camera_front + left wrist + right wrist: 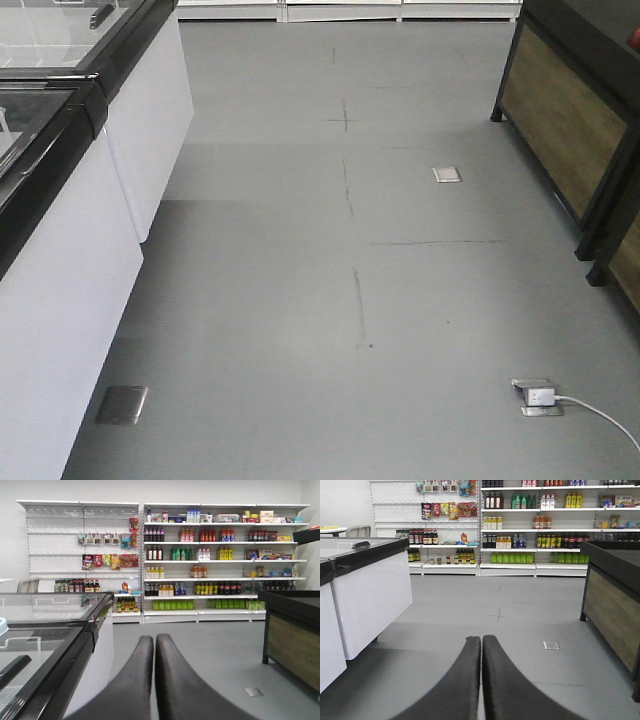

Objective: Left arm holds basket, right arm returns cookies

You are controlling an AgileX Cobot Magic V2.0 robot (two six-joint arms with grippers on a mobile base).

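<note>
A: What does the front view show?

B: A grey floor (400,300) runs between a white freezer (60,250) along its left edge and a wooden counter (565,120) at its right edge. A socket (535,397) with a white cable (600,415) sits near the floor's lower right corner.

A: And the left wrist view?

B: The left gripper (155,642) is pressed together. Its two black fingers (135,680) touch at the tips, with nothing between them. Past them, stocked shelves (220,560) stand at the floor's far edge. The freezer's glass lid lies to the left and the counter to the right.

A: The right wrist view?

B: The right gripper (481,641) is just as narrow, its fingers meeting and holding nothing. It points over the open floor, with the freezer on the left and the counter on the right.

A: Where are the basket and the cookies?

B: That cannot be told from any of the three views.
</note>
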